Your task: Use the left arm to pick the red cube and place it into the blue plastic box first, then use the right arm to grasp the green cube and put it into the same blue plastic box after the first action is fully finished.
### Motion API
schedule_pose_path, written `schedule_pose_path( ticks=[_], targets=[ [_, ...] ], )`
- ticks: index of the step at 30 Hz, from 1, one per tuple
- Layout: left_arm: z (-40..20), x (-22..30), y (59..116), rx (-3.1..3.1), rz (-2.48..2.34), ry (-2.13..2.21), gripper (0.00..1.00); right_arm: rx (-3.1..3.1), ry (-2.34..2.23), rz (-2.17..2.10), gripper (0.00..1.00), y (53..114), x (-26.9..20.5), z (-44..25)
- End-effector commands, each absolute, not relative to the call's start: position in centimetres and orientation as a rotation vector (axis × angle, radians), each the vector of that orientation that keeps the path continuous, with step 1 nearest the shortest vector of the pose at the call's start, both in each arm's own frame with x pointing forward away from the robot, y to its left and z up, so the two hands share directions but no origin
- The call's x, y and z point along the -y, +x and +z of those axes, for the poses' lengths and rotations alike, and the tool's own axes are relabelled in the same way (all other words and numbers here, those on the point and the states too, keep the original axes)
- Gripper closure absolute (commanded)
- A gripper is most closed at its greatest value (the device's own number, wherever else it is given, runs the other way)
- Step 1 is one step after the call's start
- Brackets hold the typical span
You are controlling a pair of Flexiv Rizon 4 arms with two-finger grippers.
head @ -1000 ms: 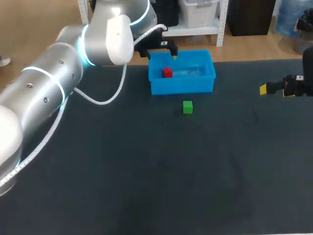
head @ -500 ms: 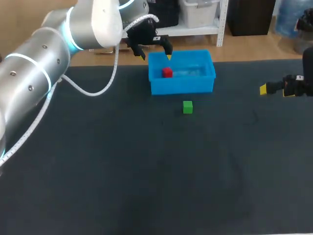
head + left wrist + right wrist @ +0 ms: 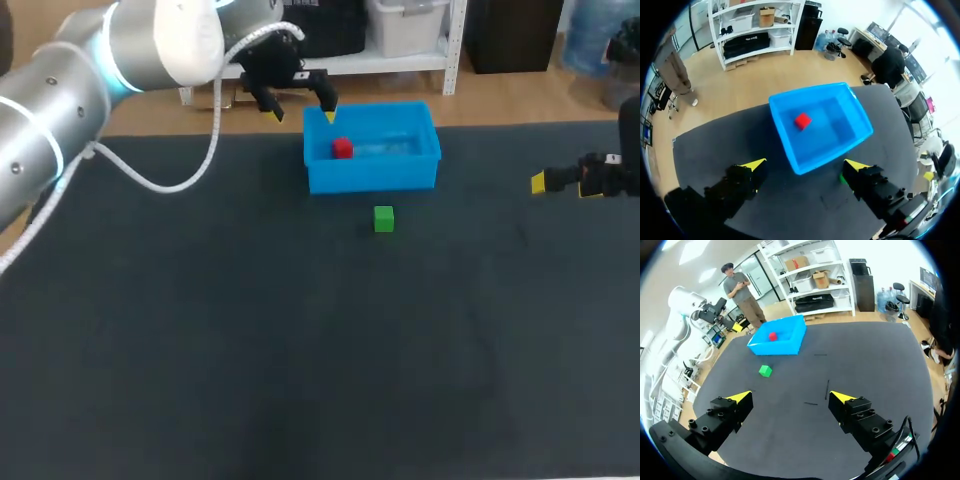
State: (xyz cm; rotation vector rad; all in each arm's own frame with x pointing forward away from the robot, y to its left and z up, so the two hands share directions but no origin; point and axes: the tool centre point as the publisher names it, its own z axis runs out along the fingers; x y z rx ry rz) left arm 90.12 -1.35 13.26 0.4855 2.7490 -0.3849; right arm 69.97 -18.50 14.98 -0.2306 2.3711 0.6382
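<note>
my left gripper (image 3: 805,165): fingers wide apart, holding nothing, touching nothing; above the table (image 3: 200,330), by the far left corner of the box (image 3: 372,180).
my right gripper (image 3: 792,397): fingers wide apart, empty; at the table's right edge, well apart from both cubes.
green cube (image 3: 384,219): on the table, just in front of the box.
red cube (image 3: 343,149): inside the box, in its left part.
left wrist view: green cube is only a sliver beside one finger; right wrist view shows it whole.
since a second ago: my left arm has drawn back and leftward off the box; cubes and right arm unmoved.
</note>
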Motion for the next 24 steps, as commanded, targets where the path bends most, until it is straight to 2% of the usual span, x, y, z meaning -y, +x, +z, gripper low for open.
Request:
schedule_pose_path(
  ticks=[1, 24],
  targets=[
    [13.2, -0.4, 86.8, -2.666, -0.412, 0.477, 0.0, -2.372, -0.231, 0.637, 0.0, 70.0, 18.5, 15.0],
    [14.7, -4.4, 82.1, -2.586, -0.526, 0.602, 0.0, -2.372, -0.231, 0.637, 0.0, 70.0, 18.5, 15.0]
  ],
)
